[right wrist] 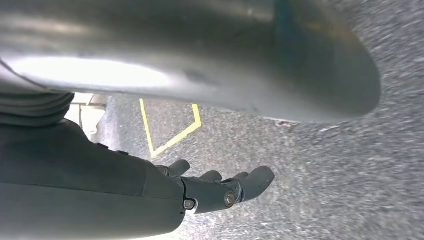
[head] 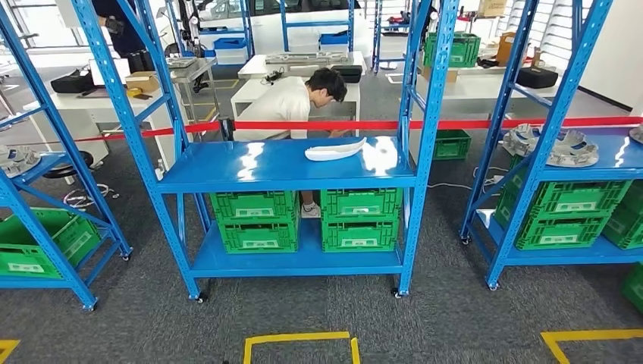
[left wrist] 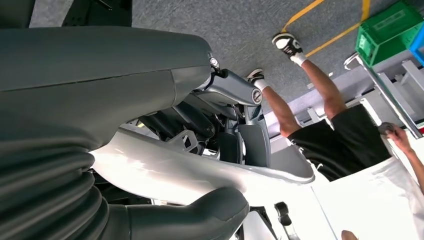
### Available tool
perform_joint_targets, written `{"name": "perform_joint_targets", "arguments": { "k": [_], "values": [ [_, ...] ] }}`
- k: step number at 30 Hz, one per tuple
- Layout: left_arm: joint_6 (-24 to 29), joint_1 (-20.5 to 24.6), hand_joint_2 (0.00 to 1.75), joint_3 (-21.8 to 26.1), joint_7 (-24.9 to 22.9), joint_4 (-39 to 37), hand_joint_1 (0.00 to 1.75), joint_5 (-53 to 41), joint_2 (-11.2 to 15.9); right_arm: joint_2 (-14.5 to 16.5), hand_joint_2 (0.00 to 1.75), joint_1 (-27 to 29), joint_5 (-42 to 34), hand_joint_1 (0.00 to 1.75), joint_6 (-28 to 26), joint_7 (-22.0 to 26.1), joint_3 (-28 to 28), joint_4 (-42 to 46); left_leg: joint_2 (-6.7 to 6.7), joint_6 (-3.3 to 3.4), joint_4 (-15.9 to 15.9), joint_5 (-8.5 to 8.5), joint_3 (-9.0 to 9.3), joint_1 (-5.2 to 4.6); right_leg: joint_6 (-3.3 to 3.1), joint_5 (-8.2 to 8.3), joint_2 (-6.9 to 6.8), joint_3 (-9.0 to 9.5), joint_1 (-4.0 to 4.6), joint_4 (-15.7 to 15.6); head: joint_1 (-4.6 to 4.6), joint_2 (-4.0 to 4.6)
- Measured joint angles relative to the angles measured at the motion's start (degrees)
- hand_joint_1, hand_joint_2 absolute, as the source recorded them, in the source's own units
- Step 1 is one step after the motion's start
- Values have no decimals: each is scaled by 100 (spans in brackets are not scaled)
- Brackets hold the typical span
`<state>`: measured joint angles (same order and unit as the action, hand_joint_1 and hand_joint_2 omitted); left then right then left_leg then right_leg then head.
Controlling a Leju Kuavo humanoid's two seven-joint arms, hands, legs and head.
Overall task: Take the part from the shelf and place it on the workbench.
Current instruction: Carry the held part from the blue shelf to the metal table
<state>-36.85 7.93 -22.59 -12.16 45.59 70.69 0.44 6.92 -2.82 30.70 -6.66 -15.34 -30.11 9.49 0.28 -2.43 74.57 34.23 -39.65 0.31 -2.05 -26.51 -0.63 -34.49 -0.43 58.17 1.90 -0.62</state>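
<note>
Left wrist view, left robot hand (left wrist: 210,150) gripping white part (left wrist: 200,172)

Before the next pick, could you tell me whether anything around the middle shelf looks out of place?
Nothing looks spilled or damaged. The white part lies slanted near the back of the blue shelf, and a person crouches close behind it, past the red tape: worth watching during a reach.
</note>
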Motion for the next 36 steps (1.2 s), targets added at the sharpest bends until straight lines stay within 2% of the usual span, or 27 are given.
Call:
{"name": "perform_joint_targets", "arguments": {
  "k": [1, 2, 3, 4, 6, 8, 9, 10, 11, 13, 14, 15, 16, 17, 18, 20, 21, 23, 24, 26, 28, 29, 30, 31, 33, 35, 36],
  "values": [
    [0, 21, 175, -8, -11, -23, 175, -9, -12, 10, 0, -2, -12, 0, 1, 0, -3, 0, -1, 15, -117, -161, 189, -1, 12, 70, 0, -99, 2, 12, 7, 0],
    [0, 45, 175, -18, -23, -40, 175, -19, -22, 22, 0, -4, -26, 0, 1, 0, -7, 0, -5, 41, -415, -306, 470, -4, 27, 137, 1, -188, 3, 24, 15, -1],
    [0, 76, 175, -26, -36, -51, 175, -28, -31, 41, 0, -7, -39, 0, -4, 1, -13, 0, -9, 76, -859, -336, 818, -18, 49, 198, 2, -262, 10, 36, 22, -1],
    [0, 111, 175, -34, -45, -57, 175, -32, -43, 60, 0, -10, -51, 0, -9, 1, -20, 0, -13, 106, -1296, -288, 1122, -32, 74, 259, 1, -312, 12, 44, 24, -1],
    [3, 167, 175, -54, -57, -75, 175, -33, -67, 88, 0, -11, -76, 0, -26, 2, -37, 0, -21, 157, -1811, -162, 1407, -72, 135, 387, -6, -353, 2, 21, 20, -1],
    [7, 188, 175, -71, -70, -105, 175, -34, -95, 101, 0, 0, -93, 0, -43, 2, -51, -1, -19, 225, -1865, -254, 1335, -72, 210, 483, 1, -384, -12, -16, 18, 1],
    [9, 196, 175, -74, -75, -117, 175, -38, -111, 104, 0, 8, -97, 0, -54, 1, -61, -2, -13, 271, -1876, -320, 1283, -60, 252, 411, 17, -428, -10, 25, 14, 1],
    [10, 199, 175, -76, -78, -127, 175, -41, -132, 106, 0, 15, -97, 0, -65, -1, -71, -2, -6, 313, -1883, -402, 1213, -46, 291, 220, 37, -494, -4, 162, -3, 0],
    [13, 203, 175, -77, -76, -132, 175, -45, -150, 105, 0, 17, -96, 0, -71, -1, -80, -2, 1, 342, -1880, -479, 1132, -37, 322, -69, 55, -577, -8, 416, -18, -1],
    [15, 196, 175, -78, -62, -137, 175, -58, -169, 105, 0, 17, -104, 0, -62, -1, -92, -2, 5, 361, -1840, -613, 931, -43, 364, -627, 63, -732, -6, 1147, -49, -1],
    [15, 188, 175, -78, -52, -139, 175, -74, -171, 105, 0, 16, -115, 0, -44, 0, -101, -2, 10, 358, -1805, -671, 820, -45, 374, -726, 62, -753, -8, 1458, -56, -1],
    [15, 178, 175, -78, -42, -141, 175, -91, -170, 105, 0, 16, -126, 0, -25, 0, -115, -2, 14, 351, -1762, -724, 706, -44, 377, -692, 61, -704, -11, 1620, -63, -1],
    [15, 166, 175, -78, -31, -140, 175, -109, -170, 105, 0, 16, -139, 0, -7, 0, -129, -2, 18, 340, -1711, -773, 589, -41, 378, -564, 61, -566, -15, 1592, -70, -1],
    [15, 155, 175, -78, -24, -137, 175, -120, -171, 105, 0, 14, -149, 0, 14, 0, -143, -1, 19, 324, -1658, -815, 479, -35, 376, -415, 61, -333, -20, 1369, -78, -1],
    [15, 143, 175, -78, -18, -128, 175, -128, -172, 106, 0, 6, -158, 0, 33, -1, -153, -1, 18, 299, -1606, -854, 381, -34, 372, -381, 61, -43, -26, 993, -84, -1],
    [19, 126, 175, -78, -4, -100, 175, -141, -173, 111, 0, -9, -184, 0, 78, -1, -167, 1, 17, 238, -1534, -932, 258, -44, 313, -476, 80, 434, -10, 275, -87, -2],
    [24, 119, 175, -78, 4, -86, 175, -149, -177, 115, 0, -13, -196, 0, 101, 0, -175, 0, 17, 206, -1525, -978, 231, -51, 272, -552, 89, 539, 1, 78, -85, -1],
    [57, 101, 175, -78, 21, -72, 175, -170, -181, 121, 0, -7, -215, 0, 151, 2, -195, -2, 9, 144, -1549, -1064, 207, -52, 172, -496, 87, 516, 6, 27, -71, -1],
    [81, 85, 175, -78, 37, -66, 175, -180, -183, 124, 0, -8, -219, 0, 172, 2, -207, -2, 2, 112, -1520, -1017, 163, -46, 121, -455, 77, 479, -1, 13, -66, -1],
    [128, 50, 175, -78, 100, -50, 175, -175, -182, 129, 0, -12, -231, 0, 215, 2, -228, -2, -8, 50, -1199, -649, 28, -30, 23, -344, 58, 369, -15, -2, -41, -1],
    [163, 29, 175, -78, 172, -36, 175, -142, -190, 130, 0, -10, -247, 0, 246, 1, -248, -2, -11, 11, -524, -142, -139, -17, -15, -243, 49, 244, -5, 1, -15, 0],
    [178, 20, 175, -78, 191, -34, 175, -128, -193, 130, 0, -9, -254, 0, 256, 1, -260, -2, -11, 1, -212, -9, -182, -15, -17, -192, 45, 179, 1, 4, -9, 0],
    [190, 12, 175, -78, 199, -33, 175, -121, -198, 130, 0, -8, -256, 0, 259, 1, -271, -2, -11, 2, -44, -2, -151, -15, -15, -142, 41, 113, 8, 9, -2, 0],
    [199, 5, 175, -78, 202, -29, 175, -119, -202, 130, 0, -8, -256, 0, 260, 1, -280, -2, -11, 14, -68, -97, -29, -15, -9, -96, 39, 50, 13, 15, 5, 0],
    [203, 2, 175, -78, 205, -10, 175, -117, -210, 133, 0, -8, -257, 0, 261, 1, -290, -2, -17, 78, -694, -358, 494, -27, 11, -17, 41, -48, 21, 30, 16, 0],
    [203, 9, 175, -78, 211, 21, 175, -114, -216, 140, 0, -9, -257, 0, 262, 1, -295, -2, -28, 150, -1470, -384, 1030, -62, 58, 53, 44, -101, 27, 38, 16, 1],
    [203, 11, 175, -77, 215, 33, 175, -111, -218, 144, 0, -9, -257, 0, 264, 2, -297, -2, -32, 174, -1691, -342, 1151, -84, 92, 87, 42, -114, 20, 33, 15, 1]
  ]
}}
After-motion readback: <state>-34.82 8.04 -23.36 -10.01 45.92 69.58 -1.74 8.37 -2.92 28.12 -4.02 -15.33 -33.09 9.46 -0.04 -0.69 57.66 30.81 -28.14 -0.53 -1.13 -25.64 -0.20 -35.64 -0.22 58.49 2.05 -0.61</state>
